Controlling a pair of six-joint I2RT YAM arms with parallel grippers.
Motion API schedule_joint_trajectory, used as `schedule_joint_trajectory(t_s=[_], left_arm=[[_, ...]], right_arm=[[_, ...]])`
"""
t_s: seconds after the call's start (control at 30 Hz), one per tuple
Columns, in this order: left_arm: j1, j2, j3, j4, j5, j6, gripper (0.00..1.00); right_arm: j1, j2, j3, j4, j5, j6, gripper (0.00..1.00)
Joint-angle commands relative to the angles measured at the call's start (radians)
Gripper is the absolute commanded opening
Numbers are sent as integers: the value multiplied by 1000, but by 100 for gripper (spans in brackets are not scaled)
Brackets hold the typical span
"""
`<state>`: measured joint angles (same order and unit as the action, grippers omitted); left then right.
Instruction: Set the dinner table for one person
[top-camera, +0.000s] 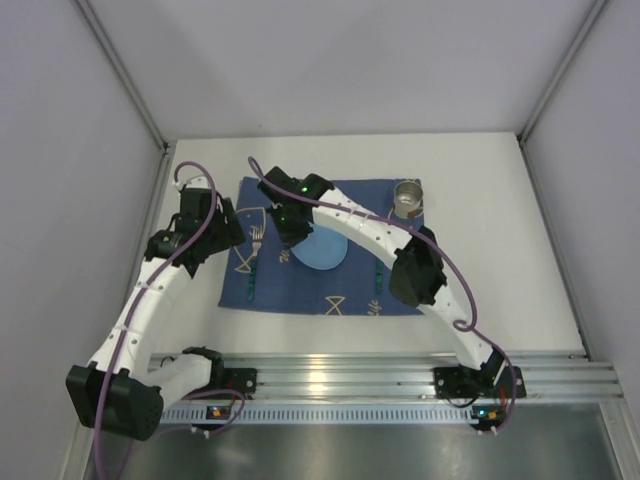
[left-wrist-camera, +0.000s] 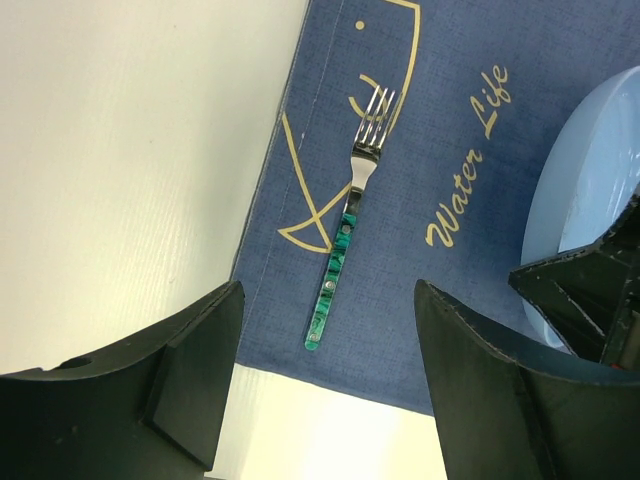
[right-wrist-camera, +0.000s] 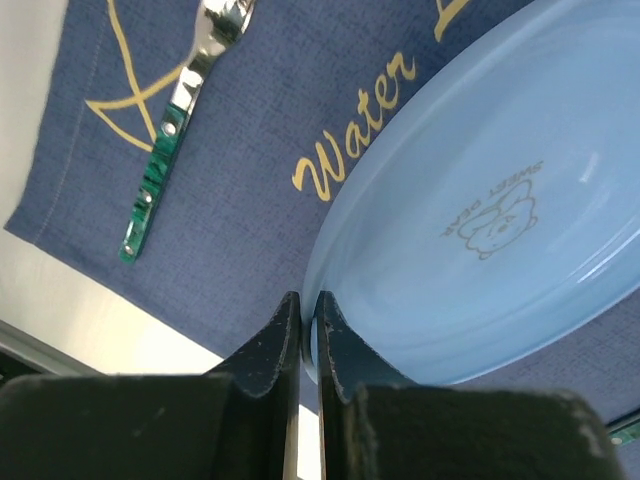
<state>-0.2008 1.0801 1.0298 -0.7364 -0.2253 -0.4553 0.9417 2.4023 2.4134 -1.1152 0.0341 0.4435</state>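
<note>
Right wrist view is showing the right hand (right-wrist-camera: 304, 322) pinching the blue plate (right-wrist-camera: 480, 230) by its rim, needing level lowering onto the mat (right-wrist-camera: 250, 240) on the white surface (left-wrist-camera: 130, 150), fork (left-wrist-camera: 345, 240) at its nine o'clock below the open left hand (left-wrist-camera: 325, 390).

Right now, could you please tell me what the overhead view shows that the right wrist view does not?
Only the overhead view shows the metal cup at the far right corner of the mat and a second green-handled utensil to the right of the plate. Only the right wrist view shows the small bear print inside the plate and the right gripper shut on its rim. Both show the blue mat, the light blue plate and the green-handled fork.
</note>
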Motion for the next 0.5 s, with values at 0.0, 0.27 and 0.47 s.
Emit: schedule_joint_trajectory(t_s=[0.0, 0.27, 0.47], left_arm=[[3, -26, -5, -20, -5, -11, 74], [3, -16, 1, -12, -22, 9, 75], [3, 12, 9, 20, -22, 21, 75]], right_arm=[[6, 11, -46, -60, -68, 11, 0], [12, -60, -143, -58, -204, -31, 9], [14, -109, -177, -40, -198, -46, 87]])
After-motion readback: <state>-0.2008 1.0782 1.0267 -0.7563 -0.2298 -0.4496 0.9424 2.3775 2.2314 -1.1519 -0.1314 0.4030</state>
